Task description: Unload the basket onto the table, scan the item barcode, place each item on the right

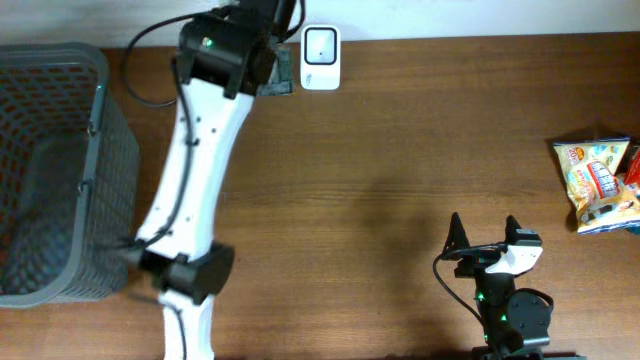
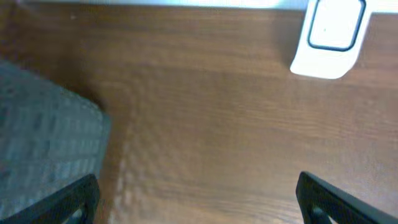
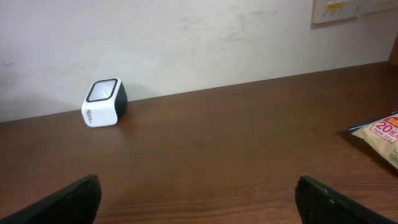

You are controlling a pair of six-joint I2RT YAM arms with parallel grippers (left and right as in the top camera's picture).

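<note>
At the very start of the job, both arms are empty-handed and the left one is moving: the left tool (image 2: 198, 205) is spreading its jaws wide over bare wood, just short of the white scanner (image 1: 320, 56) at the far edge of the worktop (image 1: 400, 150), and the right tool (image 1: 488, 238) is standing still, likewise released near the front edge, holding nothing. The item to be scanned, a yellow and blue snack packet (image 1: 598, 185), is lying flat at the right end of the worktop, well apart from both tools and from the scanner. A grey mesh basket (image 1: 60, 170) is sitting at the left end. Judging from this, the pick-up is not yet begun; the next move is for the left arm to be drawing back to the front edge while the right tool stays still, the job then calling for the right tool, the nearer one, to be reaching out to the packet, pinching an edge without crushing it, and then bringing whichever face carries the barcode towards the scanner's dark window. No barcode is showing on the upturned face. On the packet a large "20" is reading clearly in the right wrist view; the small print on the scanner's side is proving too small to make out.
</note>
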